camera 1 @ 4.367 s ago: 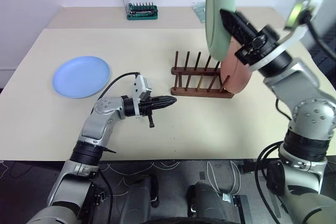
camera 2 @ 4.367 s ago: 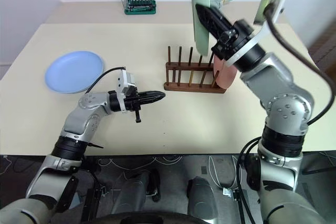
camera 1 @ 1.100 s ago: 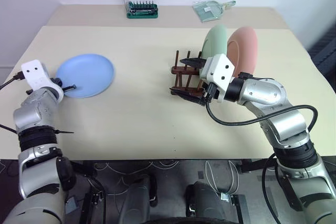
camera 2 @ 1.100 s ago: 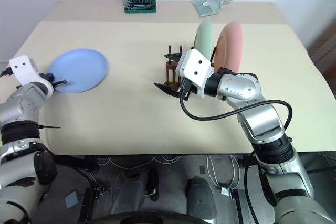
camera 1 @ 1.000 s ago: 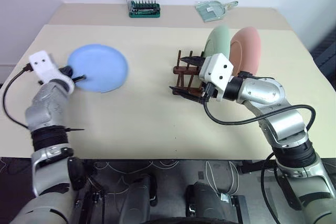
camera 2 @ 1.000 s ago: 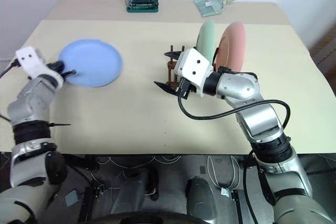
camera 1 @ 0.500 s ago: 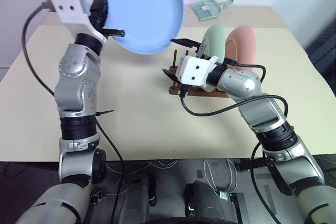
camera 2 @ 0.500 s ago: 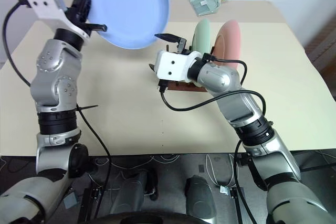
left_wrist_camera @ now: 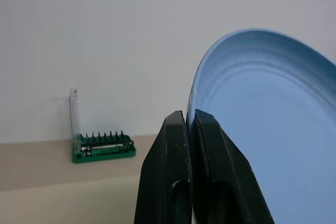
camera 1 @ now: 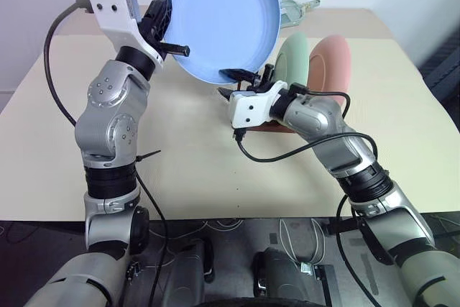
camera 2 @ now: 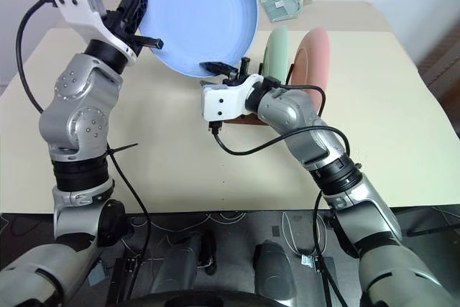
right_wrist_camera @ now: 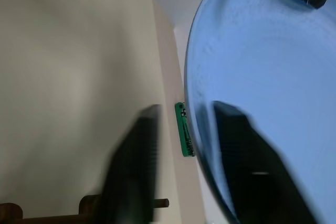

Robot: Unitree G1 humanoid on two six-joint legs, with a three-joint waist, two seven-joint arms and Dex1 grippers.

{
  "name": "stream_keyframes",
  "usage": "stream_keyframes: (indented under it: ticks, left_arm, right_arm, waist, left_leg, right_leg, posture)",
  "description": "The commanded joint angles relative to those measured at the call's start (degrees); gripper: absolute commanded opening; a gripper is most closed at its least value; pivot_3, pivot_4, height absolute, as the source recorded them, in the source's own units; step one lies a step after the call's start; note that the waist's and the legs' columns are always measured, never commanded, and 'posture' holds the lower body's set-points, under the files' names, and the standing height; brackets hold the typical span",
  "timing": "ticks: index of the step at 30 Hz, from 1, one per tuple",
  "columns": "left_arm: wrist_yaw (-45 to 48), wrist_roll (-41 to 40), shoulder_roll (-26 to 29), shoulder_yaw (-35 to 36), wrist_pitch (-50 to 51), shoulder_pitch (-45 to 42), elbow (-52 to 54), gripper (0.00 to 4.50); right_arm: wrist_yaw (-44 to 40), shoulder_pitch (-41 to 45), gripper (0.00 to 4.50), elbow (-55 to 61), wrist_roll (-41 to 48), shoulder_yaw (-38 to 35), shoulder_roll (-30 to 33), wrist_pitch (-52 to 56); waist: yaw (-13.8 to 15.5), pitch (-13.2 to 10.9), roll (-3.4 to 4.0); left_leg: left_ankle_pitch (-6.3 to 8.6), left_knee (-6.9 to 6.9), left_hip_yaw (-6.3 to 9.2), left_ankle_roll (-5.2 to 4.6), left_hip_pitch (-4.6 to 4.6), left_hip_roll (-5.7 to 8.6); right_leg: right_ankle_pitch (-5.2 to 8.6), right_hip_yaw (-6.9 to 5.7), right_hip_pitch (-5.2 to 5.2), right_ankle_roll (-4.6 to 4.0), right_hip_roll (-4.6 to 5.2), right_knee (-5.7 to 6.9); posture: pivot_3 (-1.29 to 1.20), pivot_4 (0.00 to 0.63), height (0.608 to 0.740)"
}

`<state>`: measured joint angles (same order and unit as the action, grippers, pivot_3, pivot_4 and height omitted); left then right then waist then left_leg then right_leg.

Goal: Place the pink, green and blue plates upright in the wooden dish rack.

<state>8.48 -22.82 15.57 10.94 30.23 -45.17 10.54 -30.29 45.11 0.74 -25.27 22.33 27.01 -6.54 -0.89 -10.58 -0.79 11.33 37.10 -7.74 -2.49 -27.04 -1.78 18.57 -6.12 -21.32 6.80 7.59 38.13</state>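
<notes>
We see the table spread cream under everything; above it the blue plate is the largest thing in the air, tilted up on edge with its hollow face toward us, its lower rim hanging just above the near end of the rack; the left gripper is pinched tight on the plate's left rim, and in the left wrist view its two fingers lie nearly together with that rim between them.

The pink plate and green plate stand upright side by side in the rack, pink at the right end, green just left of it; the rack itself is mostly hidden behind the right wrist, only a dark strip showing.

The right gripper sits at the blue plate's lower edge; in the right wrist view its fingers straddle the rim with a plain gap on one side; we cannot tell if they have a grip.

At the far table edge lie a green bit case and a clear dustpan.
</notes>
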Motion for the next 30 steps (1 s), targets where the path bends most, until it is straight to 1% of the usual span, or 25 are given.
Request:
stream_keyframes:
  ticks: [1, 5, 7, 8, 9, 12, 13, 15, 17, 20, 22, 24, 27, 28, 30]
  left_arm:
    - [0.1, -0.8, 0.7, 0.9, 0.0, -0.6, 3.1, 0.00]
    - [0.5, -2.3, 0.4, 1.6, 1.2, -0.5, 3.1, 0.00]
    - [0.5, -3.3, 0.0, 2.2, 1.5, -0.5, 3.1, 0.65]
    - [0.6, -3.9, -0.2, 2.6, 1.4, -0.5, 3.3, 0.89]
    - [0.6, -4.3, -0.3, 2.8, 1.3, -0.5, 3.4, 1.29]
    - [0.3, -5.1, -0.4, 3.5, 0.9, -0.6, 3.5, 2.89]
    - [-0.8, -6.4, -1.1, 5.4, 0.2, -1.3, 3.2, 3.35]
    - [-3.5, -9.3, -2.5, 9.7, -1.3, -3.0, 2.0, 4.44]
    - [-4.8, -9.5, -1.8, 12.8, -4.2, -4.3, 0.0, 4.44]
    - [-4.0, -7.4, 2.0, 14.9, -8.1, -4.8, -4.2, 4.44]
    - [-3.3, -5.6, 5.1, 15.4, -9.5, -4.3, -8.0, 4.44]
    - [-1.2, -2.9, 8.4, 14.8, -12.1, -2.6, -11.4, 4.44]
    - [0.7, -0.9, 10.9, 13.5, -13.7, -0.9, -14.2, 4.44]
    - [2.5, -0.5, 12.0, 12.7, -13.5, 0.3, -15.1, 4.44]
    - [9.4, 2.4, 14.7, 7.9, -15.3, 5.3, -15.2, 4.44]
  right_arm:
    - [0.9, 1.1, 0.06, 0.6, -1.4, -0.9, -0.5, -1.2]
    - [0.8, 0.7, 0.06, 0.8, -1.8, -1.1, -0.8, -1.4]
    - [0.9, 0.5, 0.00, 1.0, -2.2, -1.1, -0.9, -1.5]
    - [1.2, 0.4, 0.00, 1.1, -2.6, -1.1, -0.8, -1.6]
    - [1.3, 0.3, 0.00, 1.1, -2.9, -1.2, -0.8, -1.7]
    - [1.6, 0.3, 0.00, 1.1, -3.2, -1.3, -1.0, -1.9]
    - [1.6, 0.3, 0.00, 1.2, -3.2, -1.3, -1.0, -2.1]
    - [1.7, 0.2, 0.00, 1.3, -3.0, -1.5, -1.0, -2.5]
    - [1.8, 0.2, 0.00, 1.4, -2.4, -1.8, -1.1, -3.0]
    - [1.6, 0.5, 0.00, 1.8, 0.6, -3.1, -2.7, -2.8]
    - [0.4, 0.6, 0.00, 3.4, 5.6, -5.0, -4.8, -1.5]
    - [-0.9, 0.8, 0.00, 5.4, 10.7, -6.8, -6.8, -0.1]
    - [-2.1, 0.8, 0.00, 7.5, 15.3, -8.7, -8.7, 3.0]
    - [-2.6, 0.8, 0.00, 8.9, 19.0, -10.0, -10.1, 6.0]
    - [-3.8, 0.3, 0.00, 12.3, 27.9, -12.9, -13.0, 12.6]
  waist:
    - [0.0, 0.0, 0.00]
    - [0.0, 0.0, 0.00]
    - [0.0, 0.0, 0.00]
    - [0.0, 0.0, 0.00]
    - [0.0, 0.0, 0.00]
    - [0.0, 0.0, 0.00]
    - [0.0, 0.0, 0.00]
    - [-0.1, 0.0, 0.00]
    - [-0.1, 0.0, 0.00]
    - [-0.3, 0.0, 0.00]
    - [-0.2, 0.0, 0.00]
    - [-0.1, 0.0, 0.00]
    - [0.1, 0.0, -0.01]
    - [0.1, 0.0, -0.01]
    - [0.0, 0.0, -0.02]
  left_leg:
    - [0.00, 0.00, 0.01, 0.00, 0.00, 0.00]
    - [0.00, 0.00, 0.01, 0.00, 0.00, 0.00]
    - [0.00, 0.00, 0.00, 0.00, 0.00, 0.00]
    - [0.00, 0.01, 0.01, 0.00, 0.00, 0.00]
    - [0.00, 0.00, 0.01, 0.00, 0.00, 0.00]
    - [0.00, 0.00, 0.02, 0.00, 0.00, 0.00]
    - [0.00, 0.00, 0.02, 0.00, 0.00, 0.00]
    - [0.00, 0.01, 0.02, 0.01, 0.01, 0.00]
    - [-0.01, 0.02, 0.03, 0.01, 0.01, -0.01]
    - [-0.02, -0.01, 0.02, 0.02, 0.05, -0.02]
    - [-0.02, -0.02, 0.02, 0.03, 0.09, -0.02]
    - [-0.02, -0.01, 0.02, 0.03, 0.09, -0.01]
    - [-0.02, -0.02, 0.02, 0.02, 0.07, 0.01]
    - [-0.01, -0.02, 0.03, 0.03, 0.06, 0.01]
    - [-0.01, -0.01, 0.03, 0.02, 0.04, 0.01]
  right_leg:
    - [0.00, 0.00, 0.00, 0.00, -0.01, 0.00]
    - [0.00, 0.00, 0.01, 0.00, -0.01, 0.00]
    - [0.00, 0.00, 0.01, 0.00, -0.01, 0.00]
    - [0.00, 0.00, 0.01, 0.00, -0.01, 0.00]
    - [0.00, 0.00, 0.01, 0.00, -0.01, 0.00]
    - [0.00, 0.00, 0.02, 0.00, -0.01, 0.00]
    - [0.00, 0.00, 0.02, 0.00, -0.01, 0.00]
    - [0.00, 0.00, 0.02, 0.00, -0.01, 0.00]
    - [0.00, 0.00, 0.01, 0.00, -0.01, 0.00]
    - [0.00, 0.00, 0.03, 0.00, -0.02, 0.01]
    - [0.00, 0.00, 0.08, 0.00, -0.03, 0.00]
    - [0.00, 0.00, 0.09, 0.00, -0.04, 0.01]
    - [0.00, 0.00, 0.07, 0.00, -0.04, -0.01]
    - [0.00, -0.01, 0.08, 0.00, -0.05, -0.01]
    - [0.00, -0.01, 0.06, 0.00, -0.05, -0.01]
  posture:
    - [0.00, 0.150, 0.736]
    - [0.00, 0.150, 0.736]
    - [0.00, 0.150, 0.736]
    - [0.00, 0.150, 0.736]
    - [0.00, 0.150, 0.736]
    - [0.00, 0.150, 0.736]
    - [0.00, 0.150, 0.736]
    - [0.00, 0.150, 0.736]
    - [0.00, 0.150, 0.736]
    - [0.00, 0.150, 0.736]
    - [0.00, 0.150, 0.736]
    - [0.00, 0.150, 0.736]
    - [0.00, 0.150, 0.736]
    - [0.00, 0.150, 0.736]
    - [0.00, 0.150, 0.736]
